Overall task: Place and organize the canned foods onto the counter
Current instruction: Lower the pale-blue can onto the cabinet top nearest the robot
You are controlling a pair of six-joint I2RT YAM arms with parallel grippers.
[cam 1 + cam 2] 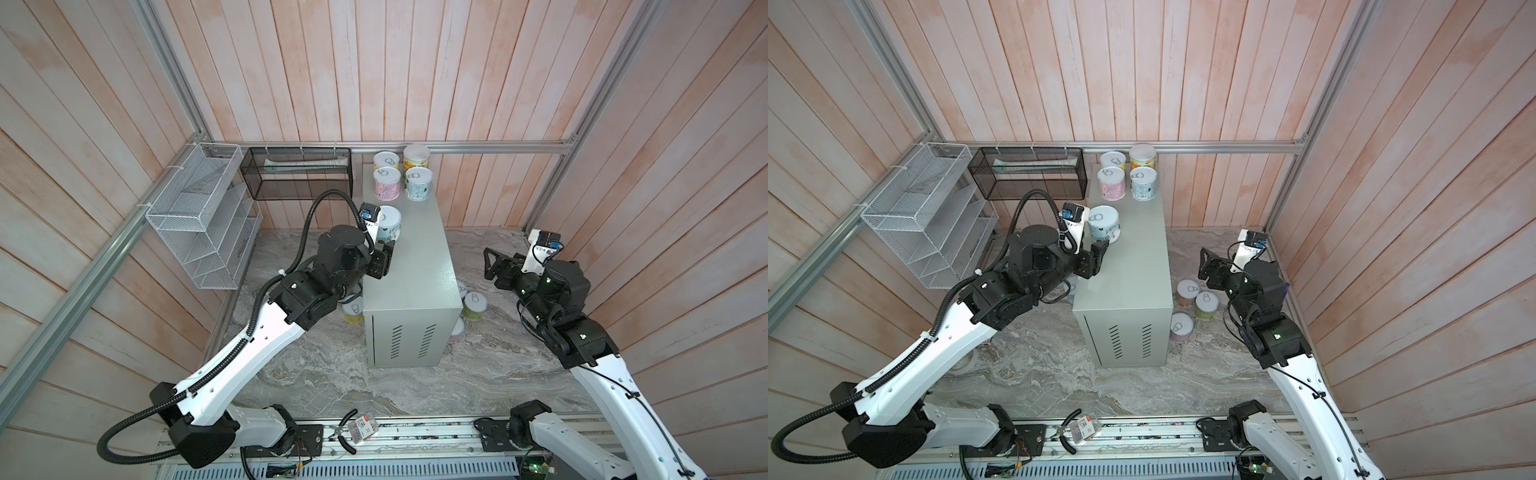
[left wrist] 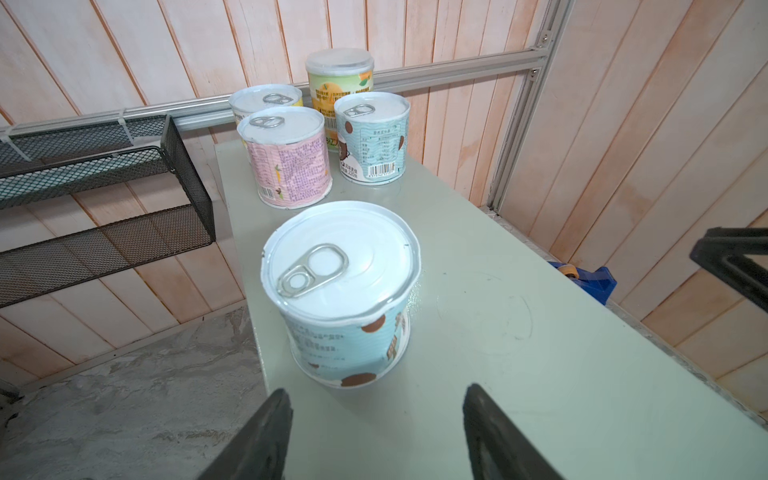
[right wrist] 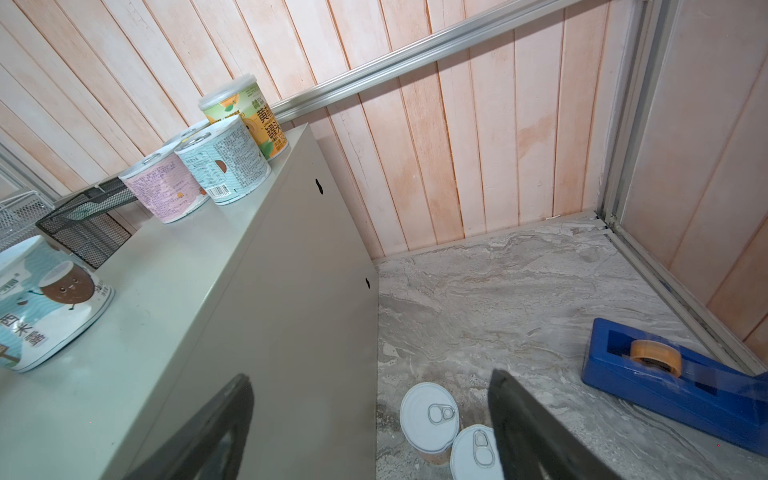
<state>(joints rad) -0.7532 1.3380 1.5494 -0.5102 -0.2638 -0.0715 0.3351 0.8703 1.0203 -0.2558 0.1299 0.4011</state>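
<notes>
Arms flank the worktop, a pale grey-green cabinet standing on the marble surface. The left arm stretches in from the near left, its wrist level with the cabinet's left edge. The left jaws stand apart just near of a pale-blue can and touch nothing. The right arm is folded at the elbow to the cabinet's right. The right jaws gape wide and empty, aimed at the cabinet's right side.

That pale-blue can stands alone on the left of the worktop, about midway along it. At the far end four more cluster: a yellow can, a taller yellow-green can with a plastic cap, a pink can and a second blue can. All stand upright, long axis vertical, lids up.

In a top view three cans sit on the marble right of the cabinet. In a top view a low yellow can shows left of it, under the left arm. Only the wrist views show the blue tape dispenser by the right wall. The left wrist view alone shows the near can's dented rim.
</notes>
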